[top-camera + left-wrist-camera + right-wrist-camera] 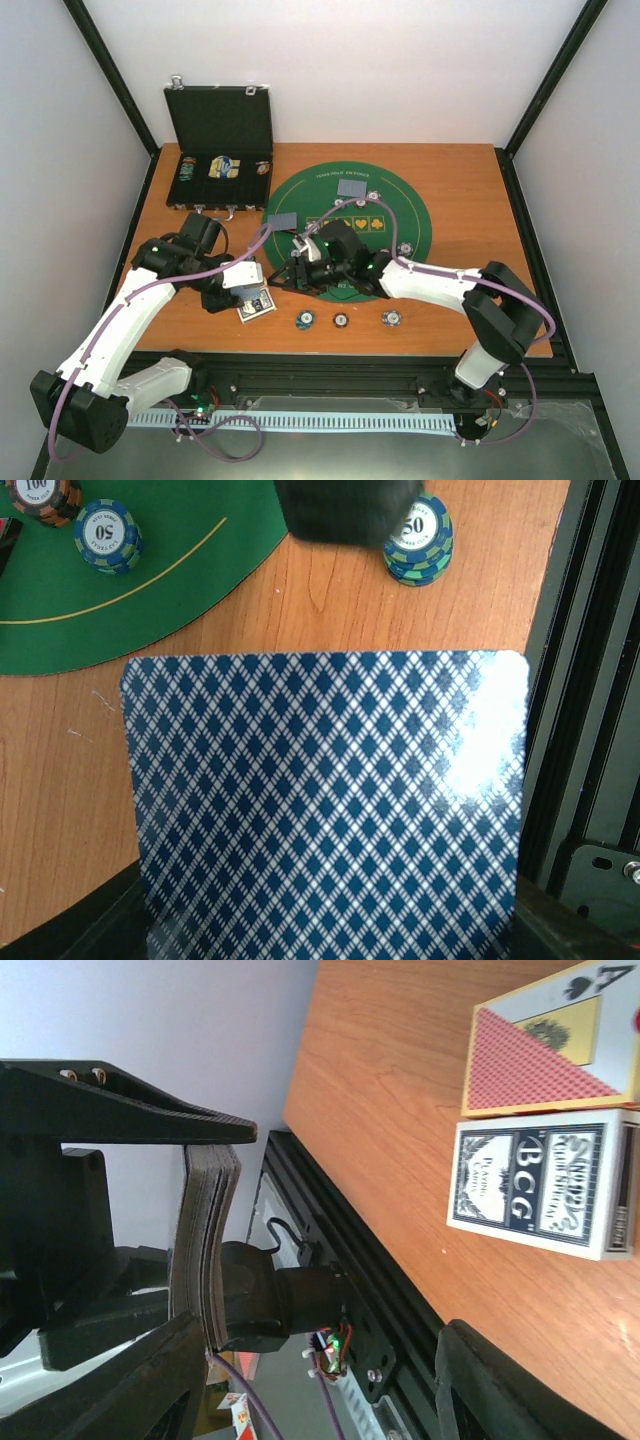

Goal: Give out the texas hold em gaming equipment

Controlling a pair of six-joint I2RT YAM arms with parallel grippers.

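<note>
Left gripper (246,287) pinches the deck of playing cards (205,1245) over the table's near edge; right gripper (290,272) is spread just beside it.

My left wrist feed is filled by the top card's blue diamond back, with a blue 50 chip (419,540) on bare wood beyond. My right wrist feed shows the deck edge-on between the left arm's black fingers, my right fingers (130,1380) wide apart, touching nothing. A dealt card (283,220) lies back-up on the green mat (400,215); a BCG card box (540,1190) rests on the wood.

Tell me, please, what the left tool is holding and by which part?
The left tool holds a stack of blue-backed playing cards, clamped by its two opposite side edges at the wrist-side end.
</note>
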